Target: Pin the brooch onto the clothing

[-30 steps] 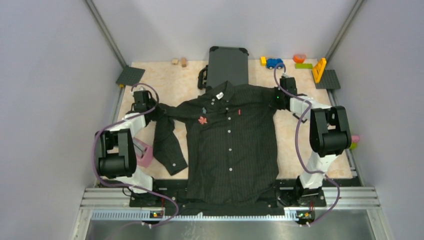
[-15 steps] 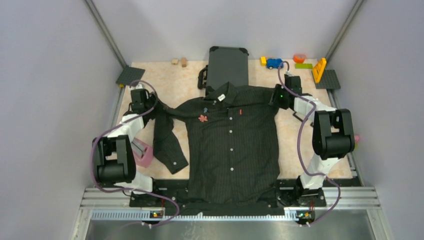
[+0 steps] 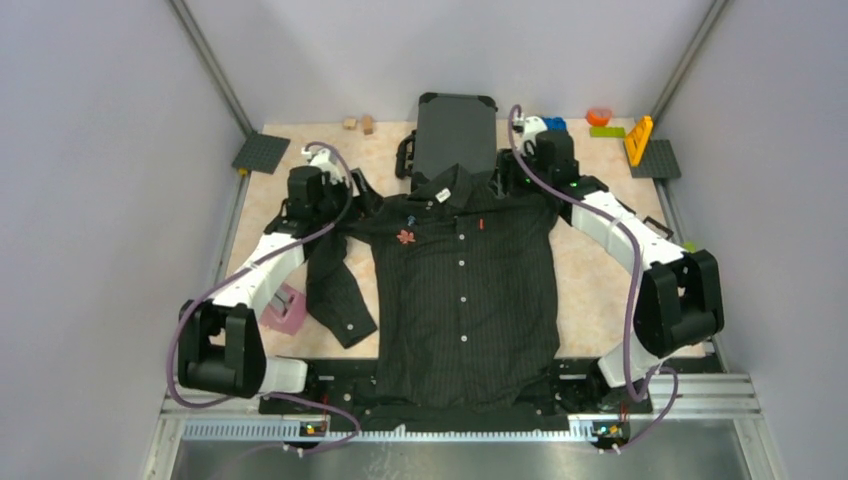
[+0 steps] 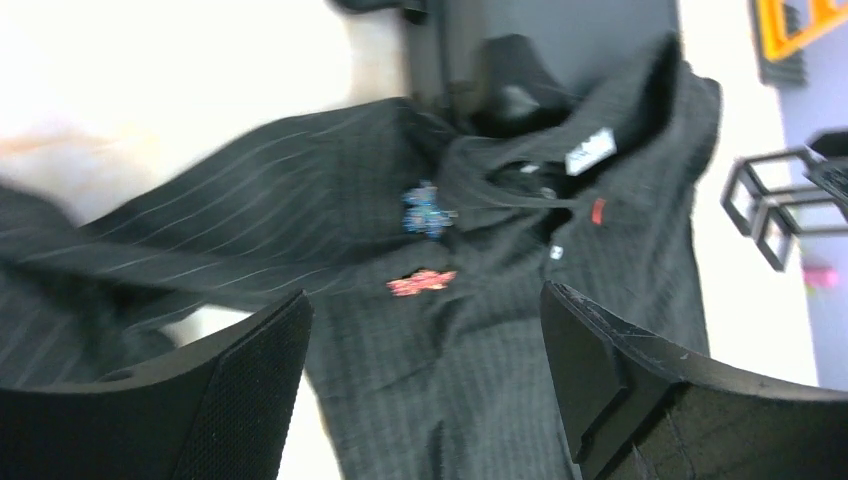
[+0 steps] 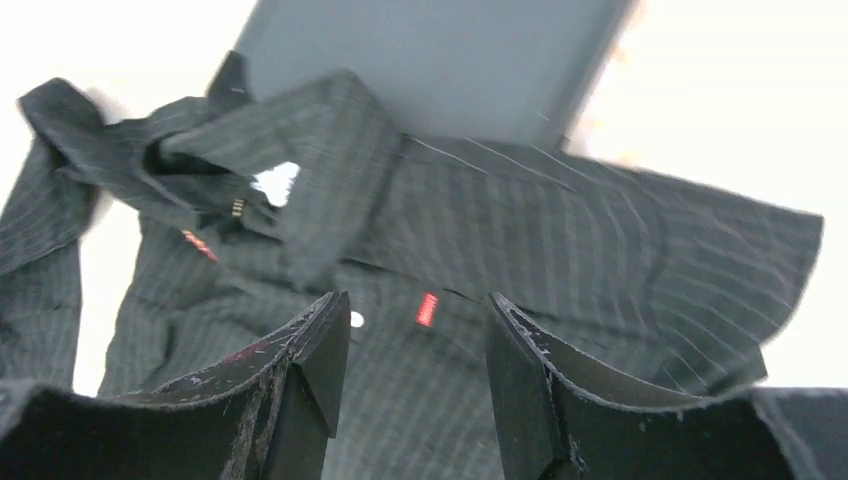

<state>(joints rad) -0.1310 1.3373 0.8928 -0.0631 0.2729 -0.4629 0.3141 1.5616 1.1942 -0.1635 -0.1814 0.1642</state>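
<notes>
The clothing (image 3: 465, 290), a black pinstriped shirt, lies flat and buttoned in the middle of the table, collar toward the back. A red leaf-shaped brooch (image 3: 405, 238) (image 4: 421, 284) sits on its chest left of the buttons. A small blue pin (image 3: 410, 218) (image 4: 427, 210) lies just above it. My left gripper (image 3: 352, 194) (image 4: 420, 305) hovers open over the shirt's left shoulder, holding nothing. My right gripper (image 3: 506, 181) (image 5: 418, 305) hovers open over the right shoulder, above the red chest tag (image 5: 427, 310), also holding nothing.
A dark grey suitcase (image 3: 456, 125) stands behind the collar. Toys sit at the back right: a blue car (image 3: 548, 123) and an orange piece (image 3: 638, 140). Black baseplates (image 3: 261, 152) (image 3: 657, 158) lie in both back corners. A pink object (image 3: 285, 308) lies beside the left sleeve.
Both grippers let go of the shirt's outer shoulders and opened. Both arms swung inward and toward the back, ending near the collar. The shirt lies flat.
</notes>
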